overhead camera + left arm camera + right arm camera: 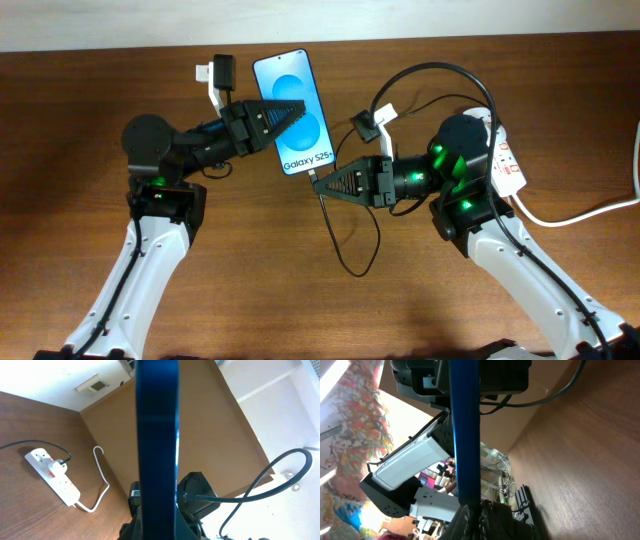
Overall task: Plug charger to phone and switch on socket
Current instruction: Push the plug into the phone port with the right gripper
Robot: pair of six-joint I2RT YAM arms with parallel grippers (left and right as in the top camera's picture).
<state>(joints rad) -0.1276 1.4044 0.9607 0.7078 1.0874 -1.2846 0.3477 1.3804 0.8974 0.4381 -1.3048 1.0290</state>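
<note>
Overhead, the left hand (pixel 298 108) is clamped on the phone (pixel 300 72). The right hand (pixel 320 181) pinches the charger (pixel 345 255) tip at the phone's bottom edge. The socket (pixel 506 160) lies well right of the phone.

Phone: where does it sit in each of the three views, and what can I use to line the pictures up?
Overhead: the phone is upper centre, its blue screen facing the camera.
Left wrist: seen edge-on, a dark blue upright band in the centre.
Right wrist: seen edge-on, a blue upright band just left of centre.
Shared landmark: the brown table, in all three.
</note>
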